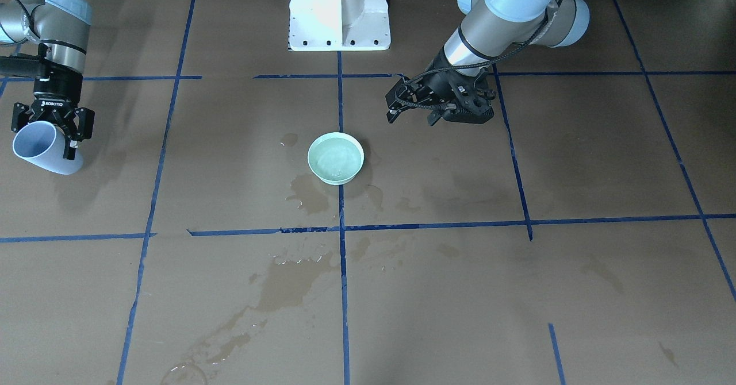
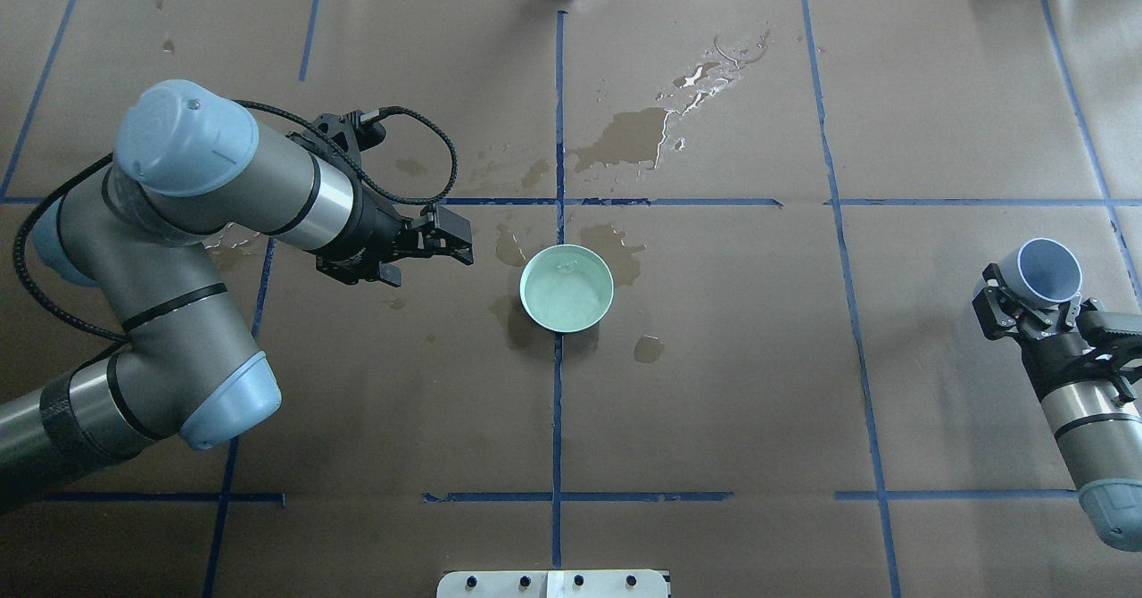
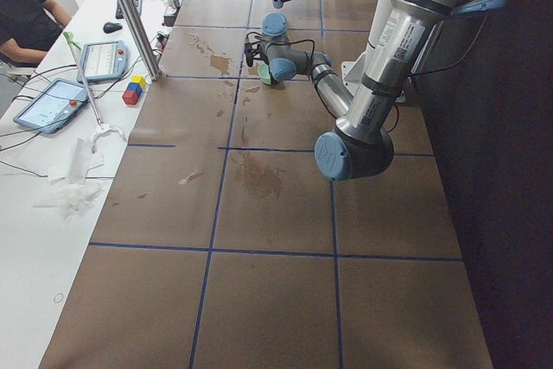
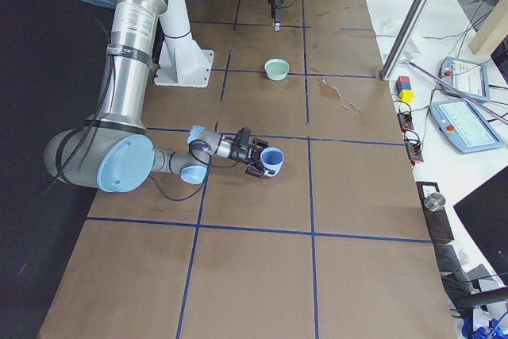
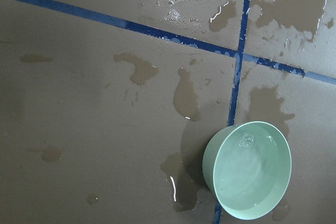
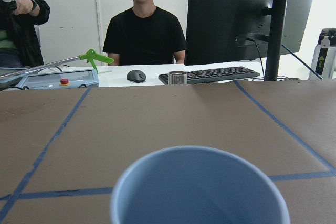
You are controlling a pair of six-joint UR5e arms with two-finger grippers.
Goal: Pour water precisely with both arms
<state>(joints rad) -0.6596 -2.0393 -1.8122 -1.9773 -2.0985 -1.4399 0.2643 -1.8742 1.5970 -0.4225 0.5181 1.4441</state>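
Pinching a blue cup [image 2: 1049,269] is right tool [image 2: 1030,303]; left tool [image 2: 457,241] spread near bowl [image 2: 523,290] amid stains [image 2: 629,138].

Open tabletop [image 2: 714,357] around central bowl [image 2: 566,288]

This is a robotics lab: a left arm [image 2: 178,250] and a right arm [image 2: 1084,411] flank a white pedestal [image 1: 339,17] at a brown table [image 2: 937,116] gridded in blue tape [image 2: 558,419]. Alongside runs the operators' desk [image 3: 26,239], with teach pendants [image 3: 50,103], a keyboard [image 6: 223,73] and a monitor [image 6: 247,14]. A man [image 6: 143,30] sits there.
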